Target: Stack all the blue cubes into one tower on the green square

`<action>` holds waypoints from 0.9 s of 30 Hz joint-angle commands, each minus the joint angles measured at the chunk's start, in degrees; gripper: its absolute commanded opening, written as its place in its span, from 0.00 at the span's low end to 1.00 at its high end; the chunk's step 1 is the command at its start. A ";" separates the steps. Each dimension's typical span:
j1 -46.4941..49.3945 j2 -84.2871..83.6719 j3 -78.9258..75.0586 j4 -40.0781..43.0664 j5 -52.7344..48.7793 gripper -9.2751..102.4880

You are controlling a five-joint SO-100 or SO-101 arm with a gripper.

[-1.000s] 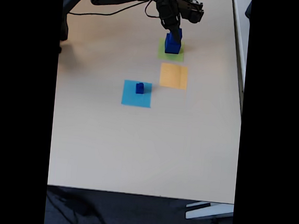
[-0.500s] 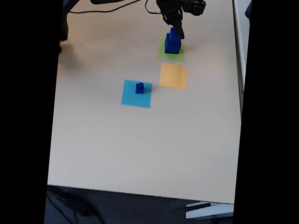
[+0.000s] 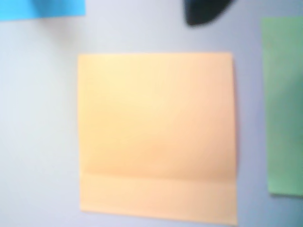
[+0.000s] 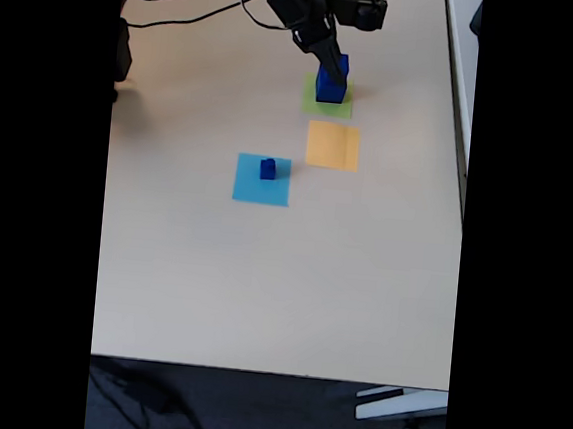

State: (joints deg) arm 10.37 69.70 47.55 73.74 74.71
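On the green square (image 4: 329,100) at the back of the table stands the tower (image 4: 331,81) of two stacked blue cubes. My gripper (image 4: 330,66) hangs just above and left of the tower's top, one dark finger crossing in front of it. How the jaws stand does not show. A small blue cube (image 4: 267,169) sits alone on the light blue square (image 4: 262,184). In the wrist view a dark fingertip (image 3: 206,12) pokes in at the top edge, and the green square (image 3: 284,104) lies along the right edge.
The orange square (image 4: 333,145) lies bare between the green and light blue squares and takes up the middle of the wrist view (image 3: 156,137). The arm's cable (image 4: 183,23) trails across the back left. The table edge (image 4: 461,139) runs down the right.
The gripper has left the top cube on the tower, risen, then swung a little to the left. The tower and the small cube have not moved.
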 commanded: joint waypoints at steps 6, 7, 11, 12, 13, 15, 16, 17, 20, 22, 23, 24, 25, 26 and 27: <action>4.66 4.22 5.19 -1.49 -2.81 0.32; 5.01 4.13 5.98 -2.02 -2.99 0.31; 6.15 3.52 9.76 -5.98 -4.48 0.30; 6.50 4.04 12.13 -8.17 -4.83 0.29; 6.77 5.01 15.29 -10.63 -5.10 0.29; 7.29 7.03 22.06 -16.70 -5.80 0.30; 7.56 7.65 25.31 -19.78 -6.06 0.30; 7.73 8.09 27.69 -21.97 -6.15 0.30; 7.82 8.79 31.29 -25.05 -6.33 0.30; 7.91 9.76 33.40 -26.10 -6.33 0.30; 8.09 10.20 34.37 -26.63 -6.33 0.29; 8.17 10.63 35.42 -27.42 -6.42 0.29; 8.35 11.25 36.56 -27.95 -6.50 0.29; 8.53 11.78 37.79 -28.74 -6.59 0.29; 8.79 12.57 39.11 -29.62 -6.77 0.29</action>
State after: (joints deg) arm 18.19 75.32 85.43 46.85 68.82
